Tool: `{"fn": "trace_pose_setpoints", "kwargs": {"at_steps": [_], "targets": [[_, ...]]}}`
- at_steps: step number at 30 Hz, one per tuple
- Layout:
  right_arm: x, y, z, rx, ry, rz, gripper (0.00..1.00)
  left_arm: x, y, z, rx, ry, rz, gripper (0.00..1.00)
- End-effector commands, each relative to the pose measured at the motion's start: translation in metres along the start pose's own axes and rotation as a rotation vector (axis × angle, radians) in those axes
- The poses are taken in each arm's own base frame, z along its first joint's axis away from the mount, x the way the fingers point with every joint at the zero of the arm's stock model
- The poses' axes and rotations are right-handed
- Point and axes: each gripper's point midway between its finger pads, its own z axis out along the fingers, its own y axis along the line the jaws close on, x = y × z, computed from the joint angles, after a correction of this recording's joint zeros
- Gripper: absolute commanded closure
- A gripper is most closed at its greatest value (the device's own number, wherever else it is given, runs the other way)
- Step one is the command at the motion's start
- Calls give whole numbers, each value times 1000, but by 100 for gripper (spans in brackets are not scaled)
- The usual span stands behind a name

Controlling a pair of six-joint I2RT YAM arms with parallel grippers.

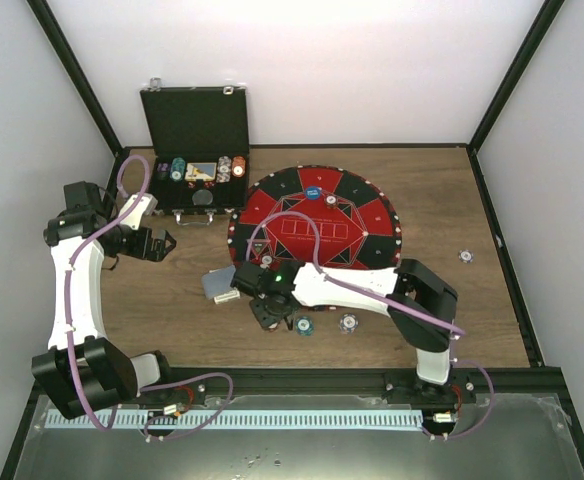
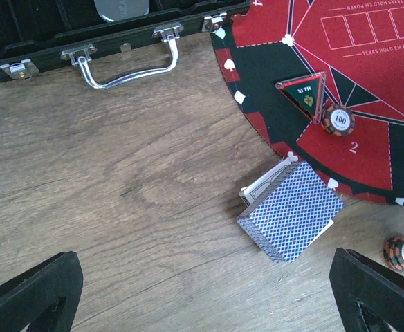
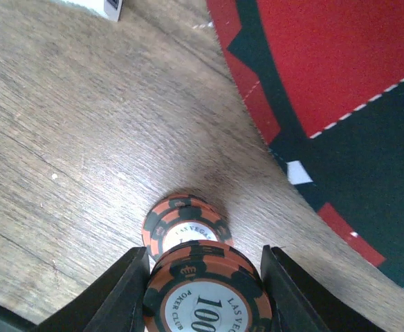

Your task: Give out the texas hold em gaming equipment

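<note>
— What does the right gripper (image 3: 203,277) have?
— Its fingers (image 3: 122,297) stand partway closed on a brown-red chip (image 3: 205,308) marked 100, pressing it from both sides. It is over the wooden table (image 3: 84,138), just off the mat (image 3: 340,62). The frame's bottom edge cuts the chip off, and its rim looks thick. One chip or a small stack, I cannot tell.
— Anything under it?
— A second brown-red chip (image 3: 178,225) lies flat on the wood, its near part hidden behind the held one. From above, the wrist covers most of this.
— And the left gripper (image 1: 164,243)?
— Spread wide, holding nothing, near the black case (image 1: 197,150). Only its fingertips (image 2: 32,294) show, at the bottom corners of its own camera.
— The rest of the gear?
— The deck of cards (image 2: 293,211) lies askew on the wood beside the mat's rim. Something pale pokes out from beneath it, unclear what. A teal chip (image 1: 303,324) and a white chip (image 1: 349,322) lie near the right gripper, and another white chip (image 1: 465,256) well apart to the right. A blue button (image 1: 313,192) sits on the mat. The chips in the case are too small to sort.
</note>
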Motion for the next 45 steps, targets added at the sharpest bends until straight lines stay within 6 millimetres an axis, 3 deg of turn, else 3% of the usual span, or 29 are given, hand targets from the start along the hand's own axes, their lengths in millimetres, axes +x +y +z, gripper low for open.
{"fn": "trace_pose_setpoints", "kwargs": {"at_steps": [1, 10, 14, 31, 37, 43, 45], "targets": [[-20, -23, -30, 14, -71, 60, 77, -2, -4, -7, 3, -20, 16, 0], [-23, -133, -27, 92, -91, 253, 76, -2, -6, -8, 9, -20, 14, 0], [-16, -160, -15, 103, -75, 297, 76, -1, -7, -8, 12, -18, 18, 0], [7, -194, 42, 131, 24, 345, 75, 1, -9, -10, 23, -1, 16, 0], [3, -193, 41, 128, 31, 347, 38, 2, -11, -14, 18, 5, 28, 0], [-21, -194, 2, 149, -7, 374, 17, 0, -15, -20, 18, -6, 66, 0], [-29, -192, -16, 133, -33, 402, 14, 2, -16, -20, 23, -2, 77, 0]]}}
